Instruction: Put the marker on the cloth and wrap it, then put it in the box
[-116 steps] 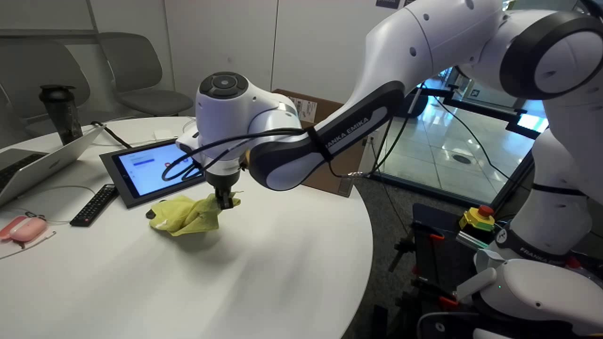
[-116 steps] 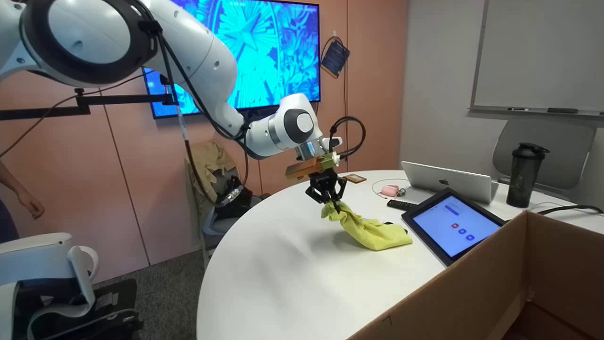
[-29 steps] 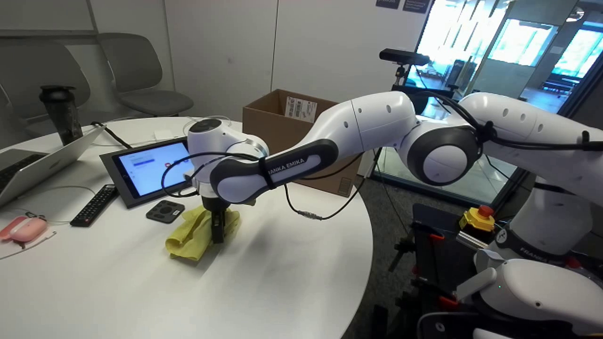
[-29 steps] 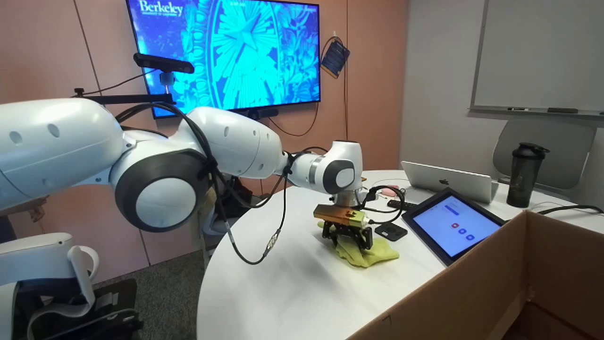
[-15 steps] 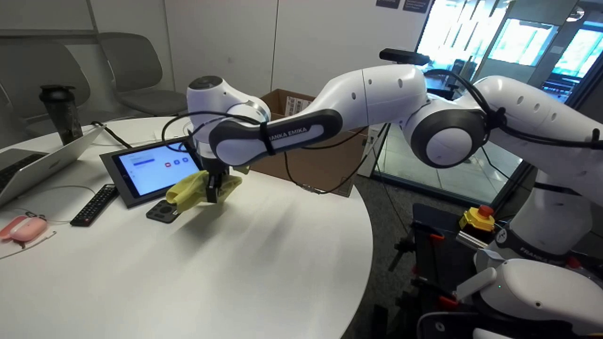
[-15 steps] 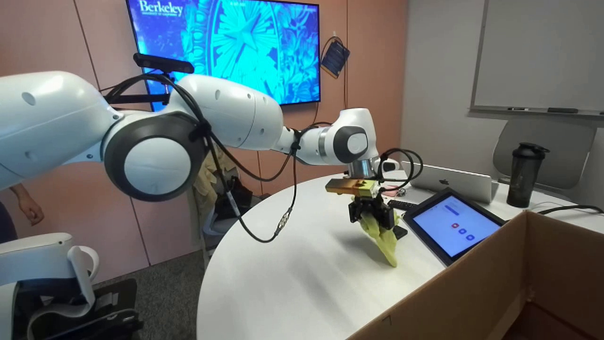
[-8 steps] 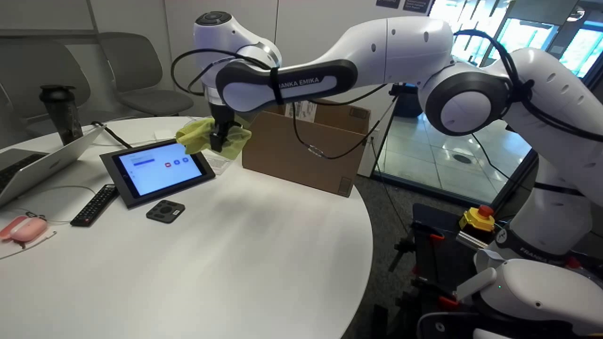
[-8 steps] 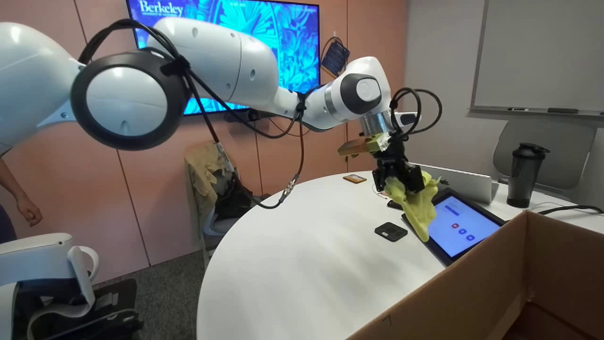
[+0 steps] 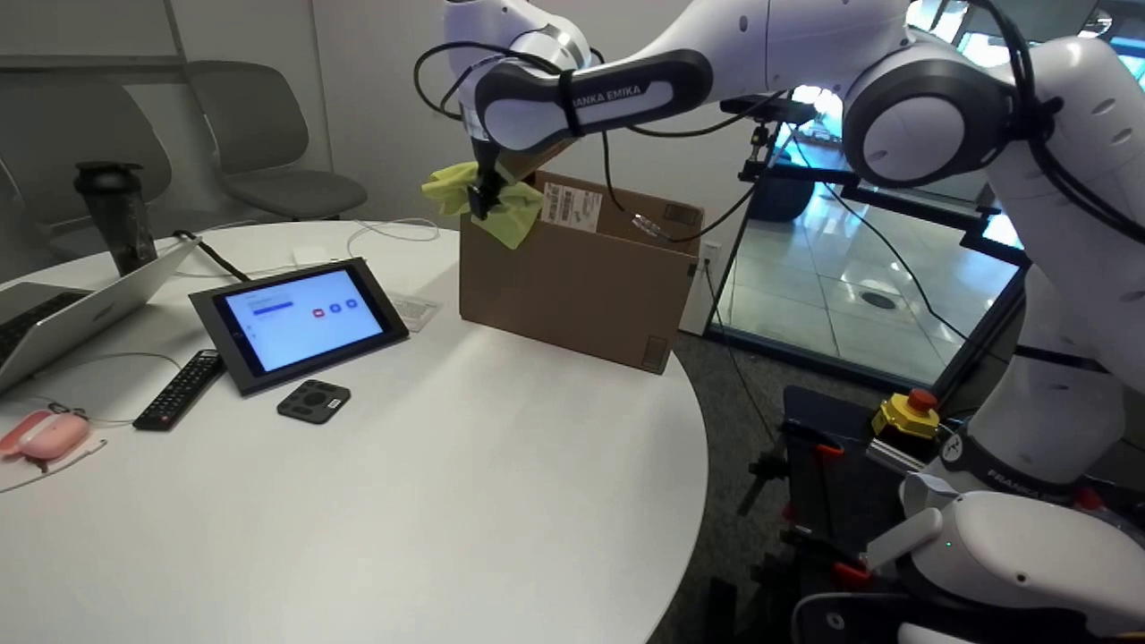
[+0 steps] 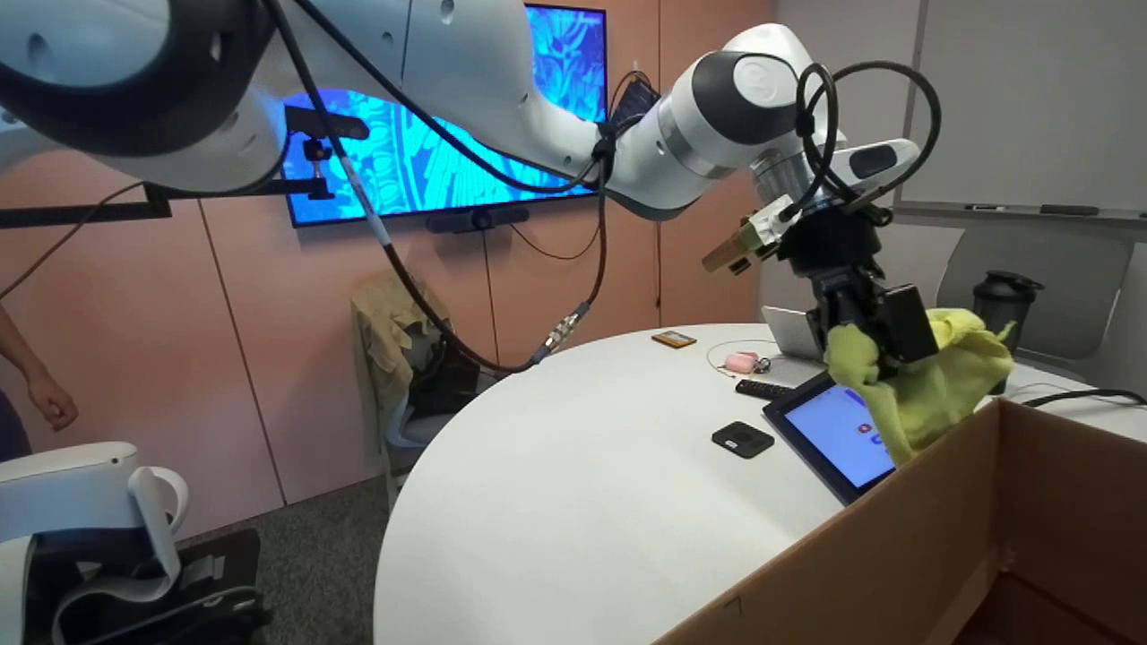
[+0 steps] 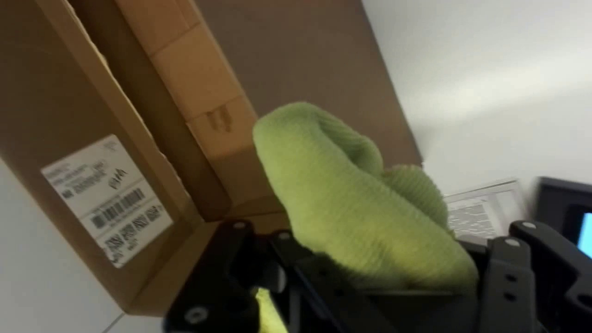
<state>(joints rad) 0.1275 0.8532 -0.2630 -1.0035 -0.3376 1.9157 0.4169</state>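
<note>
Clutching one crumpled, finely ribbed yellow-green cloth point(image 10: 936, 385), the single black two-fingered gripper point(image 10: 883, 358) leans by the rim of one open-topped, rectangular brown cardboard box point(image 10: 851, 555). The fabric is pinched between its fingers, soft folds bulging out on either side. From where I stand, I can't quite tell whether the cloth hangs over the opening or just outside the wall. Inside the box, the wrist view shows tan cardboard panels meeting along a seam; one white paper label point(image 11: 108, 199) printed with barcodes sticks to a brown panel. The box stands on one smooth, round white table point(image 9: 429, 501), with one dark-framed tablet point(image 9: 304, 317), its screen lit, one long black remote point(image 9: 179, 389), one small squarish black device point(image 9: 314, 402), one rounded pink case point(image 9: 54, 436), one silver laptop point(image 9: 103, 309) and one dark see-through bottle point(image 9: 119, 210) with a lid. Beyond it I count two grey chairs point(image 9: 246, 134) in an exterior view.
</note>
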